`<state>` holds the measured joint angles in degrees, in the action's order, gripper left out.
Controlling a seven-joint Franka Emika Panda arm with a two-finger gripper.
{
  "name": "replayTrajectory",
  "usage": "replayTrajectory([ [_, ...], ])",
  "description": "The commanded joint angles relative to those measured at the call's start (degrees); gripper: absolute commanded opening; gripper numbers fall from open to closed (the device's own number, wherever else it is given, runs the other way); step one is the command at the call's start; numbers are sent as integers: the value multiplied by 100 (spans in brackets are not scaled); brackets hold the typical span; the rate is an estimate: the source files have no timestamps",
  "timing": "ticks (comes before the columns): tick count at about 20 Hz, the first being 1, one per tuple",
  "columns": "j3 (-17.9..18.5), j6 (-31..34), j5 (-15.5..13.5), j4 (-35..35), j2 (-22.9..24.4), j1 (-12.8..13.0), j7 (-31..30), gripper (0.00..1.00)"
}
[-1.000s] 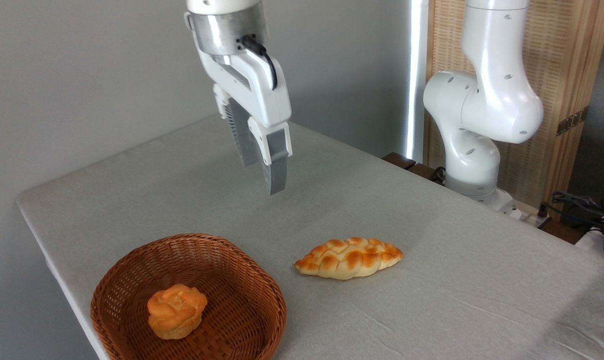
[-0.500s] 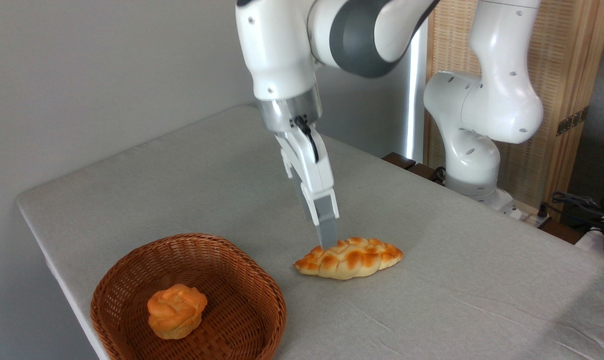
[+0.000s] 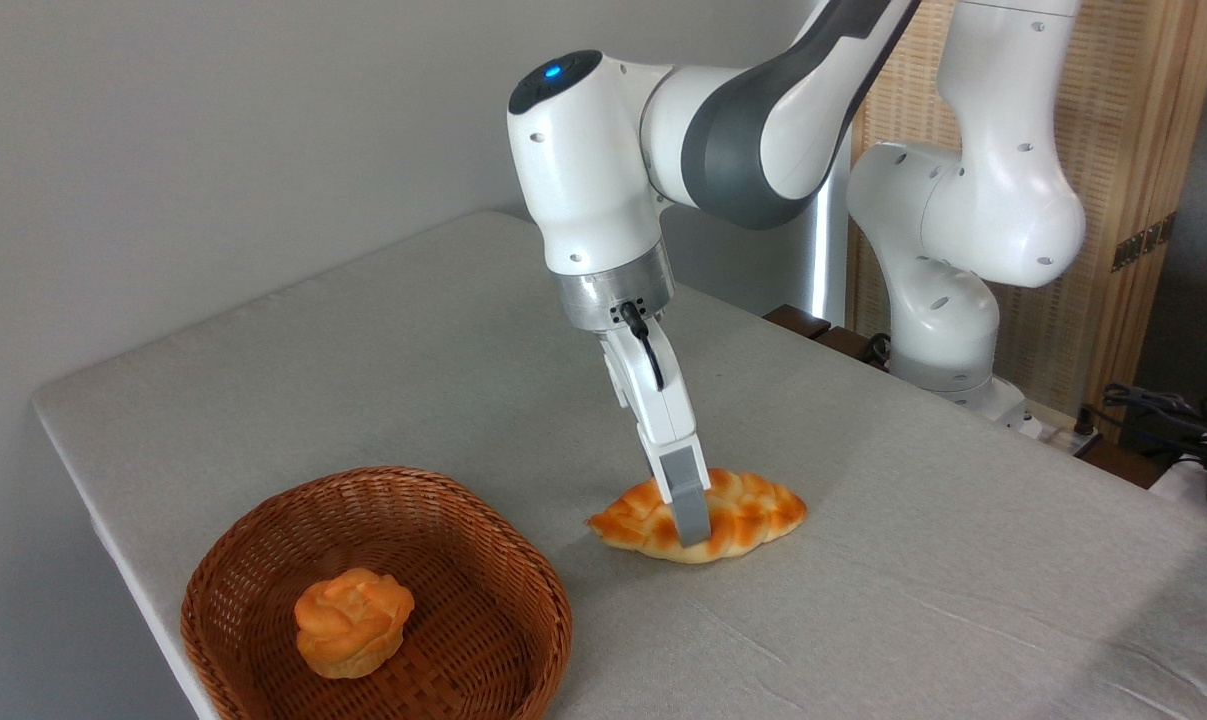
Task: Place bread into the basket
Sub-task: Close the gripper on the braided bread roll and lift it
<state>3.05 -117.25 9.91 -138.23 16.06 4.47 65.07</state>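
Bread (image 3: 733, 515), a long braided golden-orange loaf with pointed ends, lay flat on the grey table (image 3: 913, 560), its length running left to right, just right of the round brown wicker basket (image 3: 263, 560). The white robot gripper (image 3: 691, 525) reached down over its middle, probably to grab it. Whether the fingers already squeezed it, I cannot tell.

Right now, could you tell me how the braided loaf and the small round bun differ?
The braided loaf is long with pointed ends; the round bun is compact and rose-shaped. The loaf lies on the table, while the bun sits inside the wicker basket. The gripper is down over the loaf's middle; nothing touches the bun. Both have a golden-orange crust.
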Motion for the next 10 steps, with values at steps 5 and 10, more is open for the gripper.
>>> replayTrajectory([
  [5, 187, -123, 301, -151, 99, 133, 129, 40],
  [10, 187, -123, 301, -151, 99, 133, 129, 32],
])
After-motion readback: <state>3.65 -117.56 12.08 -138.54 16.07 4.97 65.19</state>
